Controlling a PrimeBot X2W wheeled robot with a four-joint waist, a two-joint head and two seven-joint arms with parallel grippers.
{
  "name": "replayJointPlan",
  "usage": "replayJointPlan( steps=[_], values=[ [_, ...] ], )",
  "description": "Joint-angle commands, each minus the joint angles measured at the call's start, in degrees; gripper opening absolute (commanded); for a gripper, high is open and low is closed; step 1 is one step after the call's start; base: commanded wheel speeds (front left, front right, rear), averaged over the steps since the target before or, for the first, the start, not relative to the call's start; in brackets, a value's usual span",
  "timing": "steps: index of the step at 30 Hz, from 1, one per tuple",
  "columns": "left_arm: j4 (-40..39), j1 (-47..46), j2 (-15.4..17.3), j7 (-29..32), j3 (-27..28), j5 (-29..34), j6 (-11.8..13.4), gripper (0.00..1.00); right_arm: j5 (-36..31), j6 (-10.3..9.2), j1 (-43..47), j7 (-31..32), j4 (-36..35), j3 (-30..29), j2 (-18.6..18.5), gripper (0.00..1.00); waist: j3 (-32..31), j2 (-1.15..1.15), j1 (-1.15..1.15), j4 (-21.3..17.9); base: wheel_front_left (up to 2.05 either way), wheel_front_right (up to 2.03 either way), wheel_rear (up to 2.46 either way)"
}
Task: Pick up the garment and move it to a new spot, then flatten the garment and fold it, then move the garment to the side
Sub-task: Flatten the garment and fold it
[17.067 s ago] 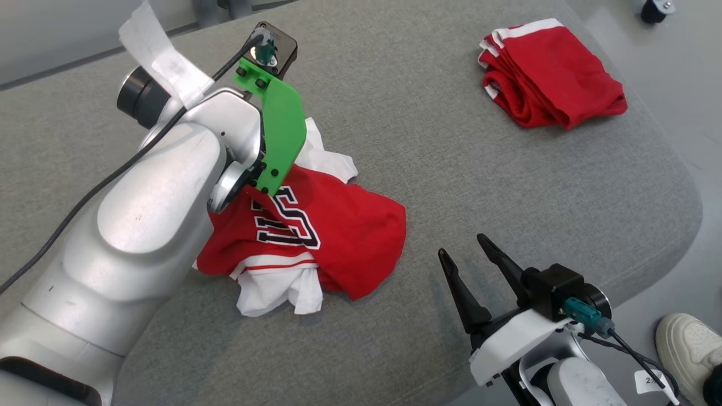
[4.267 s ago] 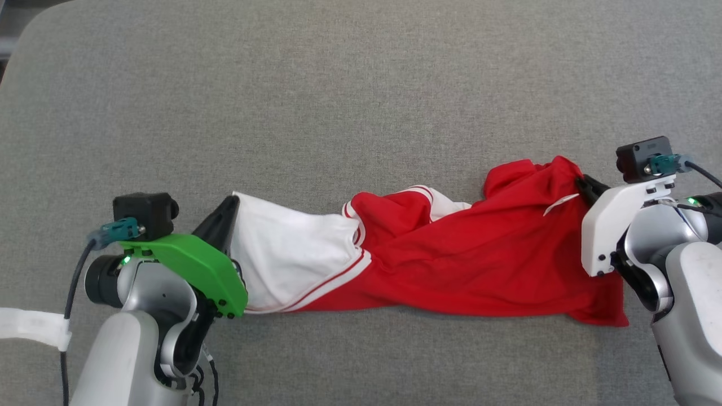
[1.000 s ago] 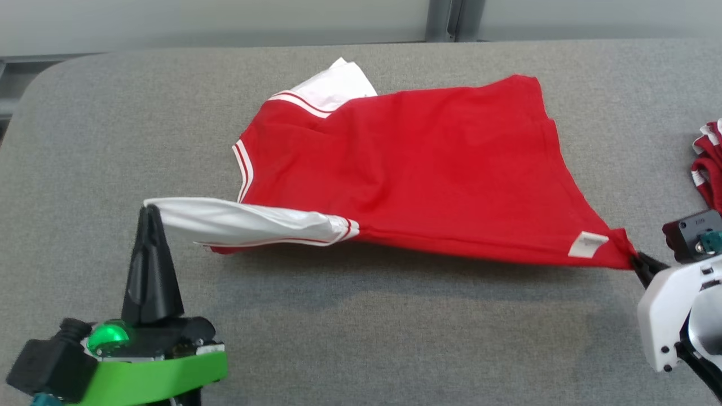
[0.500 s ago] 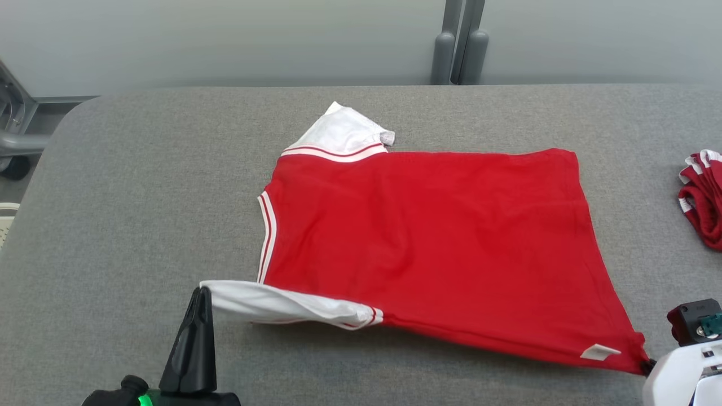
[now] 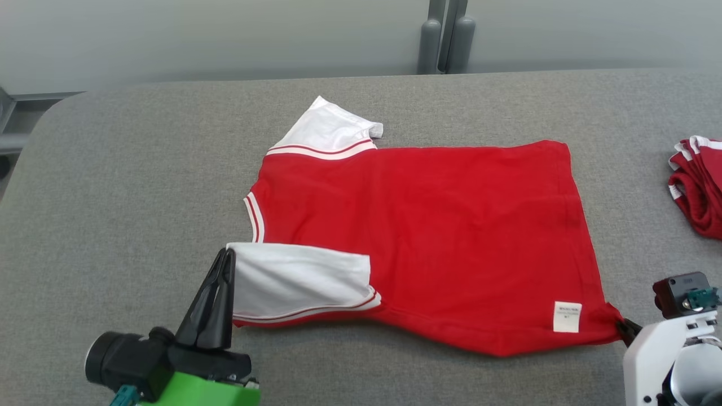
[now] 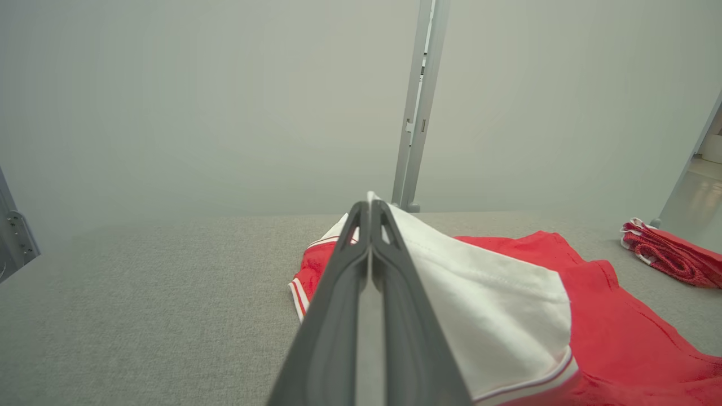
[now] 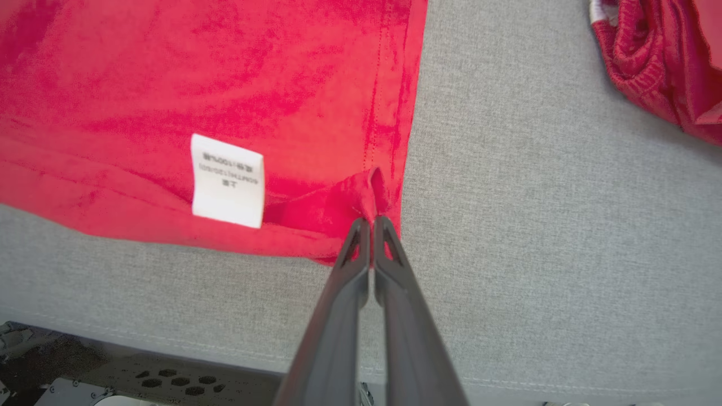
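Observation:
The garment (image 5: 428, 225) is a red shirt with white sleeves, spread back-side up across the grey table (image 5: 113, 197), collar toward the left. My left gripper (image 5: 227, 255) is shut on the end of the near white sleeve (image 5: 299, 279), and its closed fingers (image 6: 369, 220) pinch the white cloth (image 6: 485, 304). At the near right hem corner, my right gripper (image 5: 622, 325) is shut on a red fold (image 7: 369, 189), just right of the white care label (image 7: 227, 180). The far sleeve (image 5: 327, 129) lies flat.
A second red and white garment (image 5: 696, 183) lies bunched at the table's right edge (image 7: 660, 62). A grey wall with a vertical post (image 5: 443, 36) stands behind the table. The table's near edge (image 7: 169, 344) runs close under my right gripper.
Both grippers have come down with the shirt: the near sleeve and hem, stretched thin above the table half a second ago, now lie flatter. The head camera shifted slightly.

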Motion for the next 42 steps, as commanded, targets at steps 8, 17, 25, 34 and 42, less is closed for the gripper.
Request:
replayJointPlan(
  steps=[8,17,25,34,42],
  values=[
    [8.5,-12.1,3.2,-0.2,-5.4,1.0,-0.2,0.0,2.1,-0.08,-9.7,-1.2,6.3,3.9,-3.2,0.0,1.6,0.0,0.01,-1.3,0.0,0.0,0.0],
    [14.5,-20.9,4.0,-0.2,-8.2,-0.2,-0.2,0.0,2.0,-0.08,-17.4,-5.5,13.1,4.8,-4.2,0.0,3.9,0.0,0.01,-1.2,0.0,0.0,0.0],
    [17.6,-24.3,4.4,-0.2,-9.3,-0.8,-0.2,0.0,1.1,-0.08,-19.2,-9.0,17.4,5.3,-3.3,0.0,5.3,0.0,0.01,-1.1,0.0,0.0,0.0],
    [23.2,-26.8,5.7,-0.2,-10.4,0.2,-0.2,0.0,-0.5,-0.08,-21.7,-13.0,19.9,6.8,-3.9,0.0,6.5,0.0,0.01,-1.4,0.0,0.0,0.0],
    [27.4,-29.1,6.0,-0.2,-11.2,1.6,-0.2,0.86,-1.5,-0.09,-23.7,-16.4,22.8,8.4,-4.5,1.0,7.1,0.0,0.01,-1.3,0.0,0.0,0.0]
  ],
)
